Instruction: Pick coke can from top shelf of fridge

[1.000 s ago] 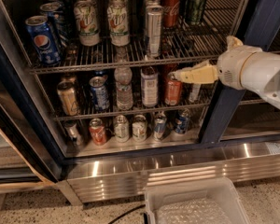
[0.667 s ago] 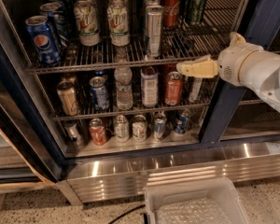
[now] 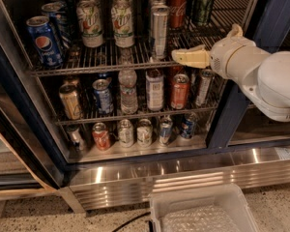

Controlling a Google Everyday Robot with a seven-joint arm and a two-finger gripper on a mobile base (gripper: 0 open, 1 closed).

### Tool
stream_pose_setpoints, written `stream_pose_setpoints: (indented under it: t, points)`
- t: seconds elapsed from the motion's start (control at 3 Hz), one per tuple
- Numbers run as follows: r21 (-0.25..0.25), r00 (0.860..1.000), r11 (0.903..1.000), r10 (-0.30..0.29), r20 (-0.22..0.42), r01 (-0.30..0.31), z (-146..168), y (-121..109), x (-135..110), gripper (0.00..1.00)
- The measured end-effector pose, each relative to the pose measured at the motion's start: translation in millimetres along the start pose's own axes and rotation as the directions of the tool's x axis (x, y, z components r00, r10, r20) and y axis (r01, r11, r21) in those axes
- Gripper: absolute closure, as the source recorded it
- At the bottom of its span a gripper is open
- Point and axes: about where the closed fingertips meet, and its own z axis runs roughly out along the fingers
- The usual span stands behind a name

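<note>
The coke can (image 3: 178,6), red with white script, stands at the back right of the top shelf (image 3: 101,62) of the fridge (image 3: 232,115). A slim silver can (image 3: 159,29) stands in front of it to the left, and a green can (image 3: 203,3) to its right. My gripper (image 3: 183,57) points left at the front edge of the top shelf, below and in front of the coke can and just right of the silver can. It holds nothing that I can see.
Pepsi cans (image 3: 44,41) and green-white cans (image 3: 122,23) fill the left of the top shelf. An orange-red can (image 3: 180,91) and a water bottle (image 3: 128,88) stand on the middle rack. A white tray (image 3: 203,209) lies on the floor before the ribbed steel base (image 3: 183,170).
My gripper has moved inward to the front edge of the top shelf. The cans have not moved.
</note>
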Motion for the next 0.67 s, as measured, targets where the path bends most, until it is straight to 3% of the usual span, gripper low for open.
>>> stream_pose_setpoints:
  t: [0.33, 0.67]
  points:
    - [0.0, 1.0, 1.0, 0.0, 0.0, 0.0, 0.0, 0.1, 0.0, 0.08]
    - [0.0, 1.0, 1.0, 0.0, 0.0, 0.0, 0.0, 0.1, -0.1, 0.0]
